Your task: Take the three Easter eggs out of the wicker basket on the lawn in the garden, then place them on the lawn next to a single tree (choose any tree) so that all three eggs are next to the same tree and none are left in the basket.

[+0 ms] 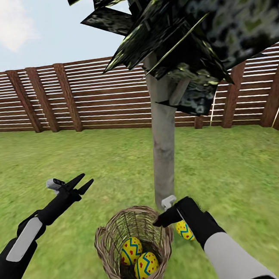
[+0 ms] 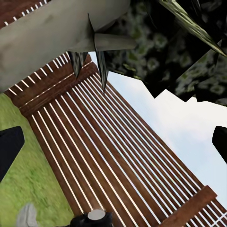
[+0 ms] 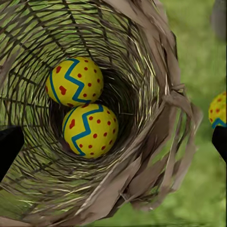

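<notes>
1. left gripper hangs over the lawn, fingers apart, holding nothing, well away from the eggs.
2. wicker basket holds two easter eggs – these are left to move.
3. right gripper at the basket rim, fingers apart in its wrist view.
4. third egg lies on grass just beside the tree – one done, i'd say.

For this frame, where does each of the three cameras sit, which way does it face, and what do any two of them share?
Head view: on the head, looking forward and down at the tree, wicker basket and fence; both arms show.
Left wrist view: on the left arm, tilted up at fence, sky and foliage; dark fingertips at the edges.
Right wrist view: on the right arm, looking into the basket at two Easter eggs; fingertips at the edges.
Shared: head and right wrist views both show the basket's two eggs and a third egg on the lawn.
</notes>
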Robot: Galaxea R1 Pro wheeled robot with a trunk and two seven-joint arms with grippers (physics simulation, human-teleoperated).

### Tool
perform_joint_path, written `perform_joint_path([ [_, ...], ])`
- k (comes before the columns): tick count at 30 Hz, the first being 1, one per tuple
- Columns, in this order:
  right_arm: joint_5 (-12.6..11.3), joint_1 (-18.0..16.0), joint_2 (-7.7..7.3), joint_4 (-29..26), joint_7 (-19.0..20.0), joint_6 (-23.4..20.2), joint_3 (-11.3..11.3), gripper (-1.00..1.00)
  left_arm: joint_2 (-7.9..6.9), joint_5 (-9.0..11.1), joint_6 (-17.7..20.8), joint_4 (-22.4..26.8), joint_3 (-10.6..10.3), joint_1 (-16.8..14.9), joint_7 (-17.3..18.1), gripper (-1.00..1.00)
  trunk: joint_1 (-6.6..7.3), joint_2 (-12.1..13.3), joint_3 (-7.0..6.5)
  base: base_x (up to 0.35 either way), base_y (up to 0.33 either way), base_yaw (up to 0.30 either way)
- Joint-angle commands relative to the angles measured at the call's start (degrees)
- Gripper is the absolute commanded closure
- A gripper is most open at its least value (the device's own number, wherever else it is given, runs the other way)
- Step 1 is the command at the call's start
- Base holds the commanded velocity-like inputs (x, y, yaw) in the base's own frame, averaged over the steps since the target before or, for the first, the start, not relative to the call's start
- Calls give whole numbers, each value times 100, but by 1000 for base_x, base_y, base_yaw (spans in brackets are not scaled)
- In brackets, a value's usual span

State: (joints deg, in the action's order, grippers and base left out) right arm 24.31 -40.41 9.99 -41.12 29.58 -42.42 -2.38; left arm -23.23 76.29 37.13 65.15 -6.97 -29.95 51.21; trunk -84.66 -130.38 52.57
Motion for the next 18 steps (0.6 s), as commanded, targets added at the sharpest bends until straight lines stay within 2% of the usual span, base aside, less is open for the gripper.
perform_joint_path([
  [1, -58, -3, 1, 93, -352, 52, -125, -100, -6, 49, 38, -2, -15, -5, 4, -100, 1, -3, 6, 0, 2, 0],
  [3, -386, -2, 1, 264, -981, 260, -374, -100, -4, 43, 34, -2, -16, -4, 8, -100, 1, -3, 6, 0, 1, 0],
  [5, -1010, -2, 1, 470, -1369, 617, -819, -100, 16, 37, 32, -2, -17, -4, 14, -100, 1, -3, 6, 0, 0, 0],
  [6, -1217, -2, 1, 556, -1469, 698, -1069, -100, 36, 36, 32, -2, -16, -3, 17, -100, 1, -3, 6, 0, 0, 0],
  [8, -1365, -2, 1, 616, -1568, 758, -1329, -100, 53, 32, 31, -2, -18, -3, 17, -100, 1, -3, 6, 0, 0, 0],
  [10, -1496, -2, 1, 644, -1622, 790, -1463, -100, 60, 25, 31, -2, -27, -4, 13, -100, 23, 38, -12, 0, 0, 0],
  [14, -1645, -2, 1, 662, -1645, 805, -1524, -100, 64, 26, 31, -2, -29, -4, 1, -100, 111, 198, -84, 0, 0, 0],
  [18, -1670, -2, 1, 670, -1648, 805, -1535, -100, 64, 26, 31, -2, -32, -4, -12, -100, 199, 358, -156, 0, 0, 0],
])
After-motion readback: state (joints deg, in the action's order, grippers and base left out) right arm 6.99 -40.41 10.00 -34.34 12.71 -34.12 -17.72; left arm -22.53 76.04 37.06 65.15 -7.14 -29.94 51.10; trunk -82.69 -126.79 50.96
